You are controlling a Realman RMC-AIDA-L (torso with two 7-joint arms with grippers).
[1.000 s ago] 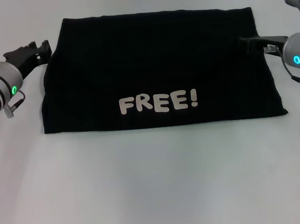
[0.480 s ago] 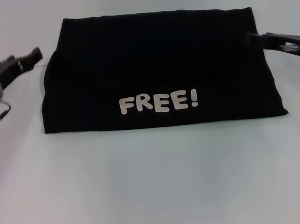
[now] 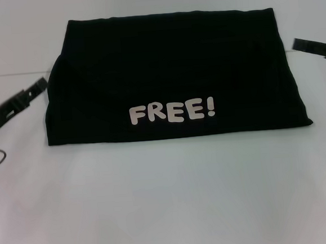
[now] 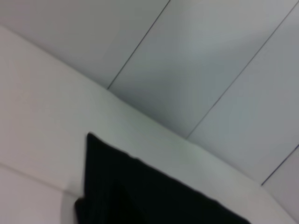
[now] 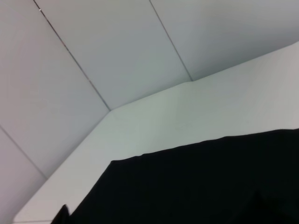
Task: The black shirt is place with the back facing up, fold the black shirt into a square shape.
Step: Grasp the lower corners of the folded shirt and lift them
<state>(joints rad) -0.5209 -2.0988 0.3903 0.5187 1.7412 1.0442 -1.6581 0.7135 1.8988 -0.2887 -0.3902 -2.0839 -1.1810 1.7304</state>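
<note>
Now the black shirt [image 3: 170, 76] lies folded between left claw [image 3: 33, 88] and right claw [image 3: 304, 45], touching neither.

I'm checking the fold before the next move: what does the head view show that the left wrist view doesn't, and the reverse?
Only the head view shows the whole folded shirt with white FREE! lettering near its front edge, the left claw just off its left side, and the right claw off its right side, neither touching the cloth. Of the two, only the left wrist view shows the panelled wall behind the table. Both show the black shirt lying flat on the white table, the wrist view catching just one corner.
</note>
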